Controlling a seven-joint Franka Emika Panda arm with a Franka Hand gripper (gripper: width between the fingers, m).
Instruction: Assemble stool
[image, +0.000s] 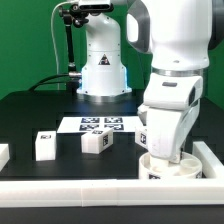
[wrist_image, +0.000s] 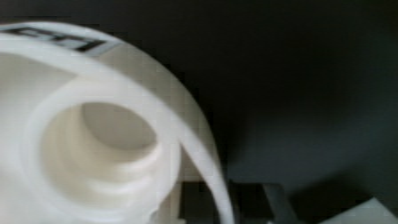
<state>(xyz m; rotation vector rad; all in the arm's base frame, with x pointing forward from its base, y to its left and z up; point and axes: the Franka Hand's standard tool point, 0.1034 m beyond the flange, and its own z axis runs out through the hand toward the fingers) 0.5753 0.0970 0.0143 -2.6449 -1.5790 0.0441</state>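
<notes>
The stool's round white seat (image: 166, 170) lies on the black table at the exterior view's lower right, close to the corner of the rail. My gripper (image: 165, 154) comes straight down onto it and hides part of it. In the wrist view the seat (wrist_image: 98, 120) fills the left half of the picture, a hollow ring with stepped inner walls and a black tag (wrist_image: 63, 40) on its rim. My gripper (wrist_image: 221, 204) is shut on the seat's thin outer wall, with a dark finger (wrist_image: 263, 202) on each side of it. Two white leg blocks (image: 43, 146) (image: 95, 143) stand apart from it, towards the exterior view's left.
A third white block (image: 3, 155) shows behind my gripper in the exterior view. The marker board (image: 100, 125) lies flat in front of the arm's base (image: 102, 75). A long white border rail (image: 90, 189) runs along the front edge and turns up the right side (image: 213, 160).
</notes>
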